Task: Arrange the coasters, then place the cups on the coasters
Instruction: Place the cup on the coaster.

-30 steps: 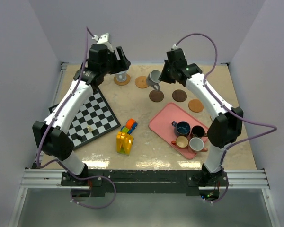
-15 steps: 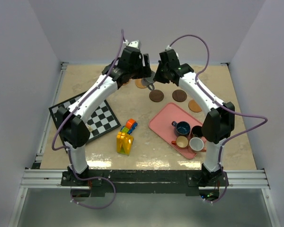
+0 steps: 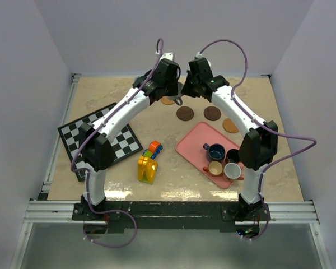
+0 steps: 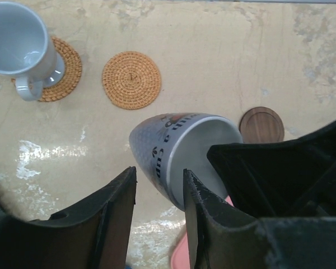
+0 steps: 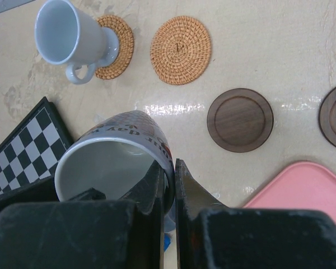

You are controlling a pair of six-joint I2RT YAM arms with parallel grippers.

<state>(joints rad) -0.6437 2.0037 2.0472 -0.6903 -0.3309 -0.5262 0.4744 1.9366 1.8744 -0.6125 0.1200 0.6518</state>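
My right gripper (image 5: 169, 168) is shut on the rim of a grey-white printed cup (image 5: 117, 151), held tilted above the table. My left gripper (image 4: 159, 174) faces that cup (image 4: 173, 151) with its jaws partly apart. The cup's side sits just past its fingertips, and no grip shows. A pale cup (image 4: 19, 47) stands on a woven orange-tan coaster (image 4: 67, 70). Beside it lies a bare woven coaster (image 4: 131, 79), then a dark brown coaster (image 5: 240, 120). From above, both grippers meet over the back coasters (image 3: 185, 114). Navy (image 3: 216, 151), black (image 3: 234, 155) and tan (image 3: 215, 168) cups stand on the tray.
The pink tray (image 3: 196, 140) lies at the right front, with another pale cup (image 3: 232, 171) on it. A chessboard (image 3: 101, 140) lies to the left. Colourful toy blocks (image 3: 148, 165) stand near the middle front. Another brown coaster (image 3: 212, 114) and an orange-tan one (image 3: 231, 125) lie behind the tray.
My left arm has swung right, away from the pale cup on its coaster, up to the held cup, and its jaws have narrowed. The right gripper carried the cup slightly left.
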